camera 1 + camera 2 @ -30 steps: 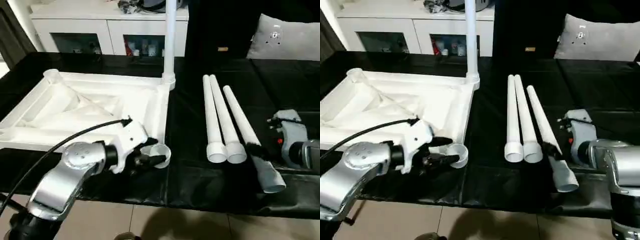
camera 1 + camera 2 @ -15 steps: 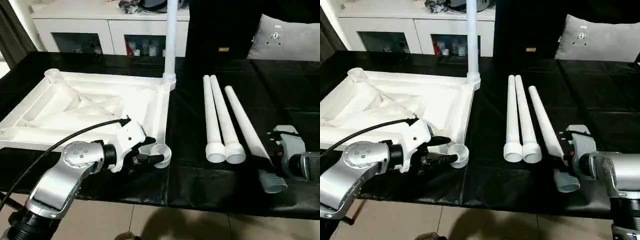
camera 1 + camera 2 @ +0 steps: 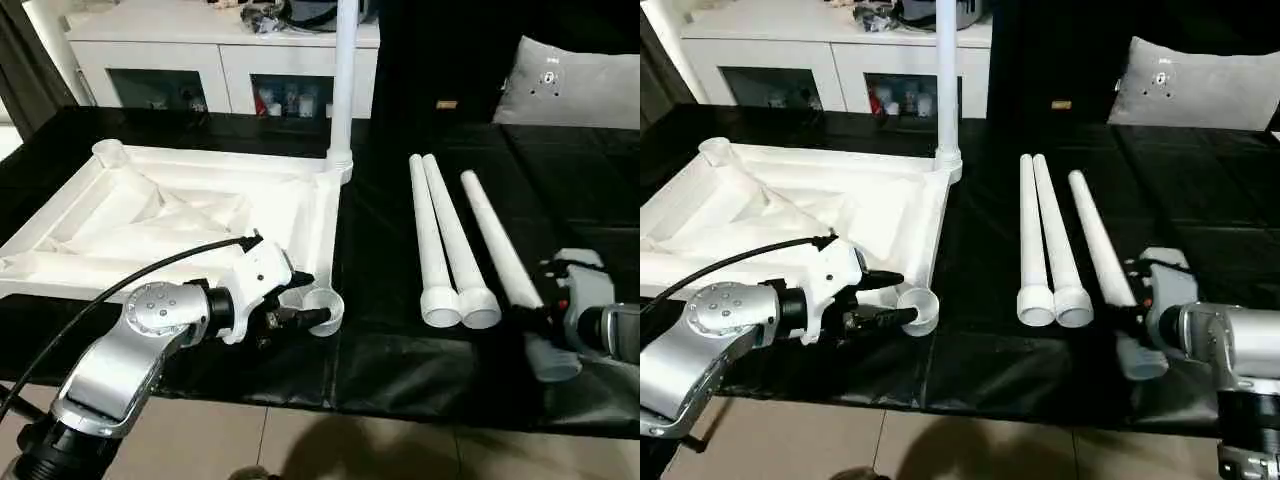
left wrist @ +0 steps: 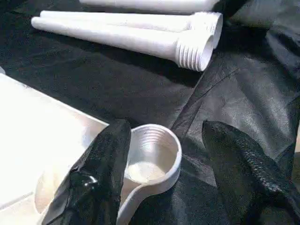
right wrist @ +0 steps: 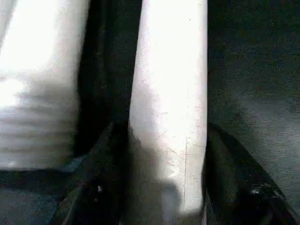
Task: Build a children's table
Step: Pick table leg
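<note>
White plastic rectangular table top (image 3: 190, 220) lies upside down, ribbed underside up, on the black-covered bench (image 3: 380, 250) from 9 to 11 o'clock of the head view. One long white tapered tube leg (image 3: 345, 80) stands upright in its far corner socket at 12 o'clock. Left tool (image 3: 305, 308) sits at 7 o'clock at the near round corner socket (image 4: 152, 157); its black fingers (image 4: 96, 178) are about half open, one on each side of the socket, both held above it, not touching it, nothing gripped. Two more white tube legs (image 3: 445, 235) lie side by side, touching, at 2 to 4 o'clock, threaded wide ends toward the robot. A third loose leg (image 3: 1100, 255) lies just beside them, angled outward. Right tool (image 5: 164, 187) at 4 o'clock straddles that leg near its wide end, fingers on both sides; whether they press on it, cannot tell. White cabinet with glass doors (image 3: 220, 70) at 11 o'clock behind the bench, grey cushion (image 3: 570, 85) at 1 o'clock.
</note>
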`<state>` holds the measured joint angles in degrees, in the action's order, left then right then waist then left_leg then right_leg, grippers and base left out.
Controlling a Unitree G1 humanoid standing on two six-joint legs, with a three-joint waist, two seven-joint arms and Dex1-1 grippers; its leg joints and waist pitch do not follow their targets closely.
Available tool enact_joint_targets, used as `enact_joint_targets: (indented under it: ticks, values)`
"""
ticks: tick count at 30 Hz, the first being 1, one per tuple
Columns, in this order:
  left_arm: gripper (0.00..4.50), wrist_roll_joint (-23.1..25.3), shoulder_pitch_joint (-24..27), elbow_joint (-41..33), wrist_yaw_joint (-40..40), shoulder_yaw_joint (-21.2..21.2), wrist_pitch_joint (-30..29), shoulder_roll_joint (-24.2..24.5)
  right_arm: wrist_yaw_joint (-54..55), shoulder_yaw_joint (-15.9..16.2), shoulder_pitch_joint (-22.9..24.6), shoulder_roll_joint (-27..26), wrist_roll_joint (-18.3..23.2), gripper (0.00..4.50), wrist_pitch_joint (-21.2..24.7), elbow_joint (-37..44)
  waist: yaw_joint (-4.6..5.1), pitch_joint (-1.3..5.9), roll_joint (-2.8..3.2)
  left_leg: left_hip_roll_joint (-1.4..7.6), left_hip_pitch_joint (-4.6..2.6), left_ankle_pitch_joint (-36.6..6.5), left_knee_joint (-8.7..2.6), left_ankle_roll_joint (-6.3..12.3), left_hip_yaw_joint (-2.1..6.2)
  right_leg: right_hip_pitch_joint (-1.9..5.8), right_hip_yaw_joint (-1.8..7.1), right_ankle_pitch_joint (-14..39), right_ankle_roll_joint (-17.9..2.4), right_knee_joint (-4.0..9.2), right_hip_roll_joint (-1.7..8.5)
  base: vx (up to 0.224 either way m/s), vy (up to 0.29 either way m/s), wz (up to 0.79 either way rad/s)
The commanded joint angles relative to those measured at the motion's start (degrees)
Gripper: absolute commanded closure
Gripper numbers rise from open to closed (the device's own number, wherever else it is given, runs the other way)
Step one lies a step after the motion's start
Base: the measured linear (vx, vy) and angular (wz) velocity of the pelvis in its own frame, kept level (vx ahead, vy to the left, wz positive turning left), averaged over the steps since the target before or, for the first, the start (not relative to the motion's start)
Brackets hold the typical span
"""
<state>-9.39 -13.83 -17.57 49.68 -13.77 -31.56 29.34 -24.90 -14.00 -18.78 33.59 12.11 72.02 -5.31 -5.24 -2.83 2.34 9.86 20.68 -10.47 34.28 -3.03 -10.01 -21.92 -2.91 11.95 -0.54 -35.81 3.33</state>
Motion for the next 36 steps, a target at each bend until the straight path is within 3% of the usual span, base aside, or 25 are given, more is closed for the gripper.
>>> enact_joint_targets:
  ticks: [1, 3, 5, 6, 7, 9, 10, 11, 13, 14, 15, 17, 22, 28, 36]
  values:
    - [1.73, -0.54, 0.01, -1.32, -0.44, 0.43, -0.58, 0.45, 1.74, -2.05, -1.57, -0.47, -0.99, 2.52, -1.80, -0.41, -0.09, 2.90, -0.84, 2.41, -0.68, -13.20, -3.90, -1.03, 1.22, 1.50, 2.60, 22.67, -7.14, 6.01, 4.36, 0.000, 0.000, 0.00]
    - [1.73, -0.74, -0.02, -1.86, -1.73, 1.37, -0.38, -0.36, 3.58, -4.74, -3.41, -2.36, -0.40, 2.57, -6.66, 1.08, -0.14, 3.04, -0.80, 2.38, -0.49, -11.94, -3.80, -0.78, 1.16, 1.61, 2.64, 20.42, -7.68, 5.71, 4.38, 0.000, 0.000, 0.00]
    - [1.73, -0.74, -0.02, -1.86, -1.73, 1.37, -0.38, -0.36, 3.58, -4.74, -3.41, -2.36, -0.40, 2.59, -6.66, 1.08, -0.02, 3.11, -0.87, 2.35, -0.21, -11.06, -3.77, -0.64, 1.17, 1.85, 2.60, 19.11, -7.86, 5.49, 4.38, 0.000, 0.000, 0.00]
    - [1.73, -0.96, -0.60, -1.53, -4.19, 3.03, 0.78, -2.36, 4.73, -7.86, -5.17, -5.41, 1.54, 2.60, -14.18, 2.98, 0.00, 3.27, -0.74, 2.38, -0.17, -9.82, -3.66, -0.25, 1.05, 1.80, 2.63, 16.66, -8.53, 5.26, 4.31, 0.000, 0.000, 0.00]
    - [1.73, -1.47, -2.69, 0.08, -7.90, 5.24, 1.26, -5.62, 3.21, -9.47, -6.41, -8.46, 4.51, 2.60, -21.99, 4.41, -0.03, 3.39, -1.00, 2.37, -0.08, -9.39, -3.56, -0.05, 0.94, 1.86, 2.63, 15.72, -8.75, 5.21, 4.38, 0.000, 0.000, 0.00]
    - [1.73, -2.58, -5.66, 2.25, -12.11, 7.89, 0.80, -9.57, 0.30, -10.51, -7.50, -11.78, 8.24, 2.61, -28.97, 5.93, -0.22, 3.80, -1.01, 2.29, 0.41, -7.37, -3.05, 1.31, 0.76, 2.08, 2.62, 11.67, -9.48, 4.80, 4.47, 0.000, 0.000, 0.00]
    - [1.73, -4.64, -8.24, 3.89, -15.33, 10.48, -1.03, -12.99, -2.23, -10.94, -7.96, -14.62, 11.44, 2.61, -29.54, 7.31, -0.20, 3.84, -0.97, 2.35, 0.47, -6.95, -3.02, 1.76, 0.79, 2.03, 2.57, 10.80, -9.76, 4.60, 4.38, 0.000, 0.000, 0.00]
    - [1.73, -4.75, -8.37, 3.97, -15.49, 10.61, -1.12, -13.16, -2.35, -10.96, -7.97, -14.76, 11.60, 2.61, -29.51, 7.38, -0.20, 3.87, -1.05, 2.37, 0.53, -6.45, -3.03, 2.29, 0.83, 2.07, 2.49, 9.89, -10.05, 4.50, 4.31, 0.000, 0.000, 0.00]
    - [1.73, -8.59, -11.66, 5.97, -19.03, 14.21, -2.50, -17.65, -6.89, -11.31, -7.94, -18.82, 16.96, 2.62, -28.44, 9.76, -0.44, 3.74, -1.17, 2.31, 0.53, -5.84, -2.92, 3.44, 0.67, 2.00, 2.49, 8.75, -10.81, 4.37, 4.17, 0.000, 0.000, 0.00]
    - [1.55, -9.11, -12.07, 6.22, -19.39, 14.64, -2.60, -18.18, -7.53, -11.34, -7.92, -19.33, 17.70, 2.62, -28.24, 10.08, -0.46, 3.73, -1.21, 2.26, 0.62, -5.75, -2.88, 3.67, 0.68, 1.98, 2.44, 8.70, -10.96, 4.47, 4.15, 0.000, 0.000, 0.00]
    - [1.44, -13.45, -14.10, 7.02, -20.39, 16.88, -3.27, -20.96, -10.91, -10.33, -6.97, -21.73, 21.24, 2.62, -27.04, 11.97, -0.60, 3.91, -1.39, 2.37, 0.69, -4.92, -2.92, 4.06, 0.85, 2.03, 2.31, 8.28, -10.95, 4.35, 4.15, 0.000, 0.000, 0.00]
    - [1.34, -16.54, -15.71, 7.51, -21.19, 18.36, -3.81, -22.86, -13.18, -9.07, -6.11, -23.01, 23.03, 2.62, -26.26, 12.99, -1.17, 4.25, -1.31, 2.61, 0.77, -3.09, -2.73, 4.68, 0.95, 1.92, 2.20, 5.65, -11.94, 3.85, 4.23, 0.000, 0.000, 0.00]
    - [1.00, -25.04, -21.85, 10.75, -26.50, 24.49, -7.13, -30.50, -18.89, -2.66, -2.78, -25.42, 26.81, 2.62, -27.41, 14.30, -2.04, 3.78, -1.85, 2.74, 0.89, -5.22, -2.89, 3.85, 0.87, 1.83, 2.22, 9.23, -11.27, 4.45, 4.67, 0.000, 0.000, 0.00]
    - [0.45, -27.03, -22.81, 11.60, -27.91, 23.89, -9.75, -32.51, -19.59, -1.09, -2.44, -26.13, 26.74, 2.62, -27.94, 13.82, -2.44, 3.57, -2.06, 2.68, 0.93, -6.02, -3.19, 2.34, 1.04, 1.66, 2.33, 14.62, -7.39, 5.10, 4.76, 0.000, 0.000, 0.00]
    - [0.00, -27.26, -23.21, 12.41, -30.40, 22.80, -10.69, -34.25, -20.57, 1.75, -1.08, -25.31, 27.78, 2.62, -28.70, 14.70, -2.82, 3.61, -2.30, 2.87, 0.90, -5.21, -3.25, 2.02, 1.14, 1.76, 2.39, 11.01, -7.61, 4.80, 4.82, 0.000, 0.000, 0.00]
